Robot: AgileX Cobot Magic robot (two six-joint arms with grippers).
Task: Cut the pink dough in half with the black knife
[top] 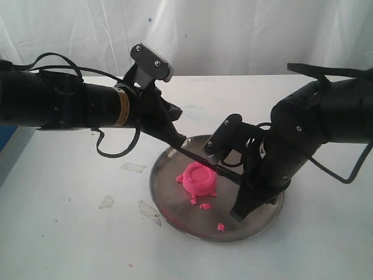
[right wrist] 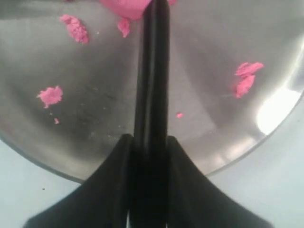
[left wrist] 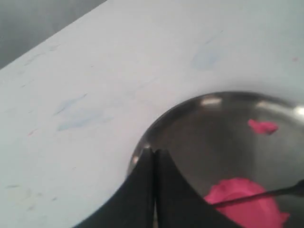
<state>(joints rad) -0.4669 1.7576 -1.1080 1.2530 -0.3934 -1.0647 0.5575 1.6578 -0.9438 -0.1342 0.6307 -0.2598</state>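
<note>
Right now the right gripper (right wrist: 150, 142) is clamped on the black knife (top: 205, 162), its blade lying across the pink dough (top: 199, 179) on the steel plate (top: 169, 198); the left gripper (left wrist: 154, 153) is pinched closed, holding nothing.

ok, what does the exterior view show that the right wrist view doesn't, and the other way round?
Only the exterior: both arms, the whole pink dough as one uncut puck, the left tool at the black knife's far end by the plate rim, and marks on the white table.

Only the right wrist: a close look at the right tool shut on the knife, and crumbs spread over the plate floor.

Both: the steel plate, the knife reaching over the dough, and loose pink crumbs.
</note>
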